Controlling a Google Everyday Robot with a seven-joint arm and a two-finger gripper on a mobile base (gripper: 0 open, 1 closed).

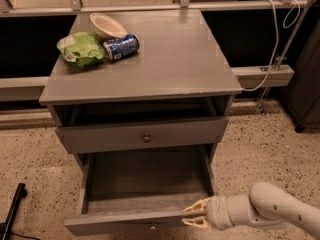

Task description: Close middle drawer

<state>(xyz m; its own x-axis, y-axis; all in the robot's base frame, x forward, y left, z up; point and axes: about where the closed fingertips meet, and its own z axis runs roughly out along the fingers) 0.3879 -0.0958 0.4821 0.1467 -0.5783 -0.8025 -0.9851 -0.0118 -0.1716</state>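
Note:
The middle drawer point(145, 184) of the grey cabinet is pulled far out, and its wide box is empty. Its narrow front panel point(125, 224) runs along the bottom of the view. My gripper point(192, 215) is at the right end of that front panel, pointing left. Its cream fingers point(197, 206) are drawn close together at the panel's top edge. The white arm point(270, 211) comes in from the lower right. The top drawer point(142, 134), with a dark round knob point(146, 138), stands slightly out above it.
On the cabinet top point(175, 59) at the back left lie a cream bowl point(107, 25), a green bag point(80, 48) and a blue can point(120, 46). A white cable point(272, 44) hangs at the right. A black pole point(12, 209) stands on the speckled floor at the lower left.

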